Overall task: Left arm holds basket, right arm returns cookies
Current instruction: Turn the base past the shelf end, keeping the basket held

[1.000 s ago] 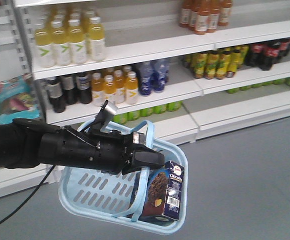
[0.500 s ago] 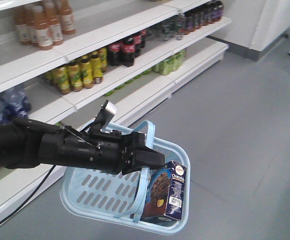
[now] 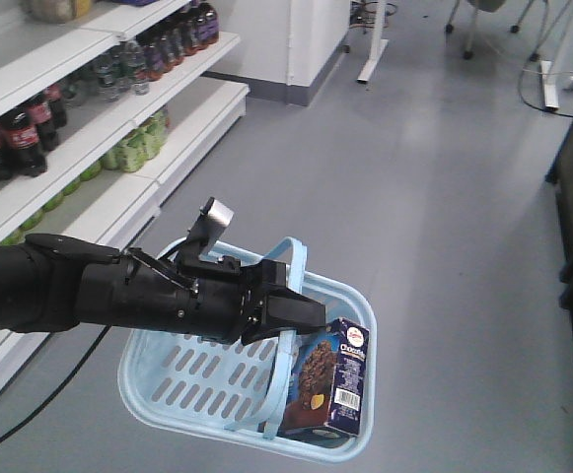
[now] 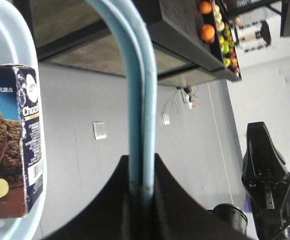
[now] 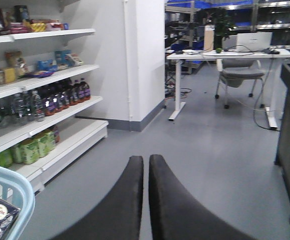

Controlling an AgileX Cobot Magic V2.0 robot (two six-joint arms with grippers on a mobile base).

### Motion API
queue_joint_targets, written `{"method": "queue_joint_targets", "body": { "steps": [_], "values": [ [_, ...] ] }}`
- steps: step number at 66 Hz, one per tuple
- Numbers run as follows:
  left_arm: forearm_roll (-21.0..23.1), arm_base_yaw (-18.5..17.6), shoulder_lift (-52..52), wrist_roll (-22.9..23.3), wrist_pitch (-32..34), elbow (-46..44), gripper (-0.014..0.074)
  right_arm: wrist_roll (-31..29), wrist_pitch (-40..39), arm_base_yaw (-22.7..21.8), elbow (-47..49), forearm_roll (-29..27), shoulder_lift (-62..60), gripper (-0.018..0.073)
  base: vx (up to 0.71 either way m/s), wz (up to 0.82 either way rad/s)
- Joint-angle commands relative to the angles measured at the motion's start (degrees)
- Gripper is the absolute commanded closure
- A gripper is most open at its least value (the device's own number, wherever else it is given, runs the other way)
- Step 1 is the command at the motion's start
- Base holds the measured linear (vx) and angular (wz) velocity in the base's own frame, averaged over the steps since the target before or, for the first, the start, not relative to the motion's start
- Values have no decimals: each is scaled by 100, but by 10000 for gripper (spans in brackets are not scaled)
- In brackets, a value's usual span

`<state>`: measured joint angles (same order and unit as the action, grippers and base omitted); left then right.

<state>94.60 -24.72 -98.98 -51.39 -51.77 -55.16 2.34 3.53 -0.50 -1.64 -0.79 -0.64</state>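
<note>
cookies [image 3: 330, 379]: the dark navy box stood upright inside the basket, at its right-hand end against the wall, with the barcode side turned toward the front camera.
basket [image 3: 182, 379]: light blue with slotted sides, it hung clear of the floor and tilted slightly.
handles [image 4: 137, 95]: the two blue loops were drawn together above the middle of the basket.
left gripper [image 3: 306, 315]: it was pinched tight on both handles where they met, with a black jaw on each side of them in the wrist view.
left arm [image 3: 118, 296]: it reached in roughly level from the left, with a small silver tab [image 3: 214, 215] sticking up.
right gripper [image 5: 146, 192]: its fingers were pressed nearly together with only a thin slit between them, gripping nothing, and it stood apart from the basket.
right arm [image 4: 267, 172]: a black shape low at the right of the left wrist view was probably it, though only part showed.
floor [image 3: 424, 197]: plain grey.
shelves [image 3: 79, 74]: white, at the left, stocked with bottles [image 3: 15, 138].
desk [image 5: 224, 52]: white and well back, with a chair [image 5: 239, 75] at it.
</note>
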Motion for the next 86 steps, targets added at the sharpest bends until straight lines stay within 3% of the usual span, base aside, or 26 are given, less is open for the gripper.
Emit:
{"method": "queue_joint_targets", "body": {
  "steps": [1, 44, 86],
  "values": [
    [435, -31, 330, -40, -419, -163, 599, -15, -404, -5, -101, 29, -73, 562, 16, -61],
    [430, -31, 330, -40, -419, -163, 599, -15, -404, -5, -101, 29, -73, 562, 13, -48],
    [430, -31, 330, -40, -419, -163, 599, -15, -404, -5, -101, 29, -73, 562, 24, -6]
  ]
}}
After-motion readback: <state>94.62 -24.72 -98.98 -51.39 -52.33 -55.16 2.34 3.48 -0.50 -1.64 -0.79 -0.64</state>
